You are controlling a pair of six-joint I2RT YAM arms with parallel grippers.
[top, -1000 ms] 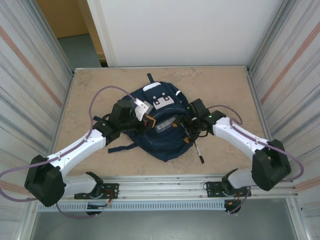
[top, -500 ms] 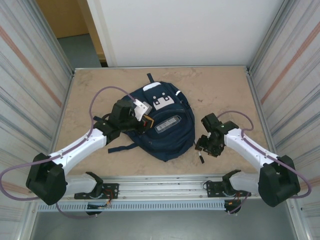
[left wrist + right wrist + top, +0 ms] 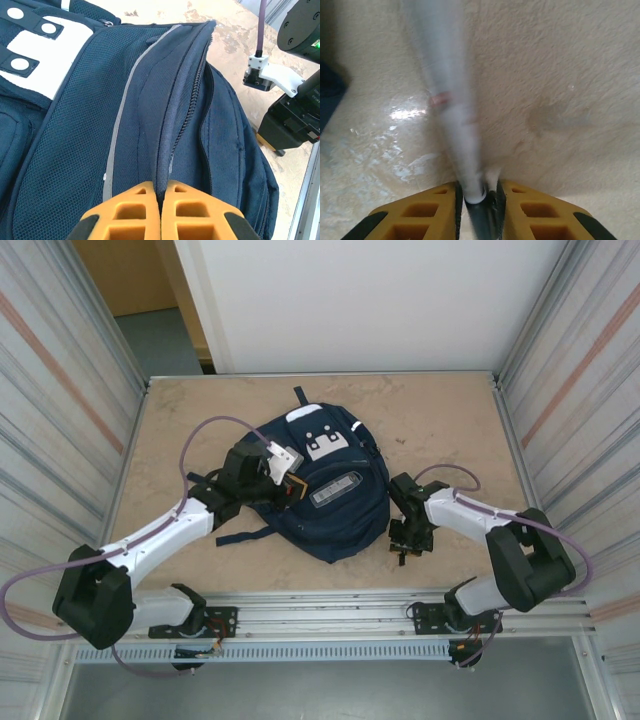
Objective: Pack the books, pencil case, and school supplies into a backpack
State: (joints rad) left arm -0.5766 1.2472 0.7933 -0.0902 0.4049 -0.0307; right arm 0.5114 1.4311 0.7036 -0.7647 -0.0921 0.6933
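Note:
The navy backpack [image 3: 320, 490] lies flat mid-table. My left gripper [image 3: 290, 483] is shut on a raised fold of fabric beside its zipper [image 3: 162, 187], at the left side. A small flat pale bar [image 3: 335, 487] shows on the backpack's top face. To the right of the backpack my right gripper [image 3: 402, 545] is down at the tabletop. Its jaws stand narrow around the slim pen [image 3: 452, 110]. The pen's black part sits between the pads and its white part points ahead over the table. The books and the pencil case are out of view.
Bare beige table [image 3: 450, 420] surrounds the backpack, with metal walls on both sides. A dark strap [image 3: 245, 533] trails from the backpack toward the near left. In the left wrist view, my right arm's black body [image 3: 295, 125] stands just beyond the backpack's right edge.
My right gripper left the backpack's right edge, came down onto the pen on the table and closed its jaws around it. The left gripper kept its hold without moving.

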